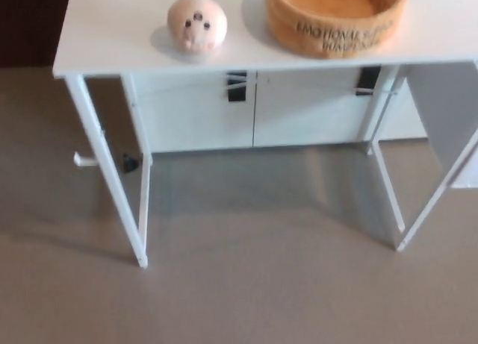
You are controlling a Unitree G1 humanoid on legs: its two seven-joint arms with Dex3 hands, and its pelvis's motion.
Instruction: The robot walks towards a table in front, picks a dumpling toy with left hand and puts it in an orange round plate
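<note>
White table [112, 30] holds dumpling toy [197, 24] beside cropped orange plate [336, 19].

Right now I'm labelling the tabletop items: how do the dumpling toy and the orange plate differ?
The dumpling toy is a pale pink closed ball with dark dots; the orange plate is an open, hollow dish with printed lettering. The toy is smaller and sits left of the plate. Both rest on the white table, apart.

You had one dumpling toy [197, 24], one orange round plate [336, 17], one white table [112, 38], four table legs visible, two black cabinet handles behind.
</note>
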